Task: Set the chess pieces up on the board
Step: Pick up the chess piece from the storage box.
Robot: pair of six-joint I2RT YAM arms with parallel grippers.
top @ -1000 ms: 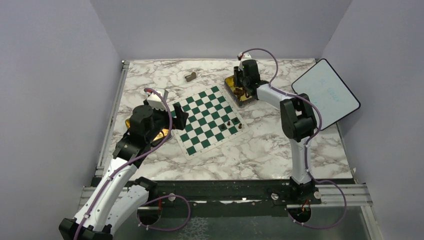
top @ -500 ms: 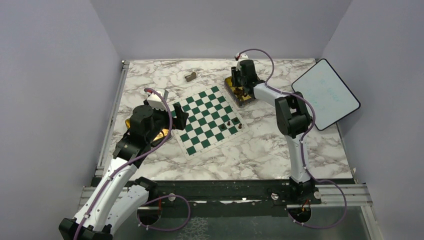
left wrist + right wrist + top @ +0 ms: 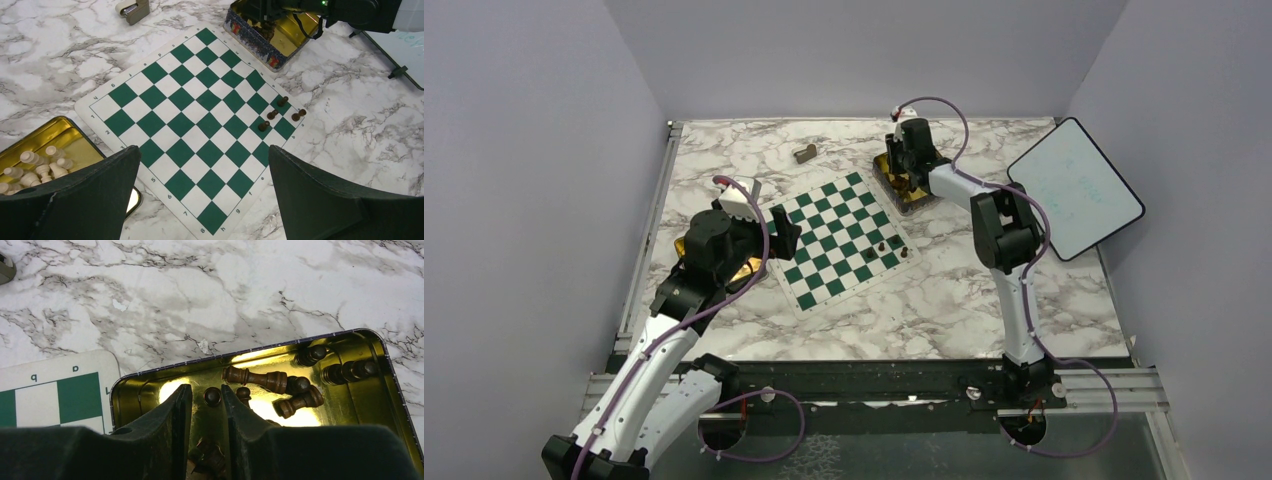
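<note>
Near: left gripper (image 3: 200,160) spread wide, empty, over the left corner of the flat green-and-white chequered board (image 3: 195,115). Four tiny dark brown chess pieces (image 3: 272,114) stand by its near-right edge. Beside its far-right edge, right gripper (image 3: 206,390) hangs in the square gold tin (image 3: 345,405) of pieces, an upright brown pawn (image 3: 212,396) straight ahead between the narrowed tips; pinching or not, cannot tell.

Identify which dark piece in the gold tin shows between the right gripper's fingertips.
The round-topped dark piece, seen from above between the tips of the right gripper; the other clearly visible ones sit farther right.
</note>
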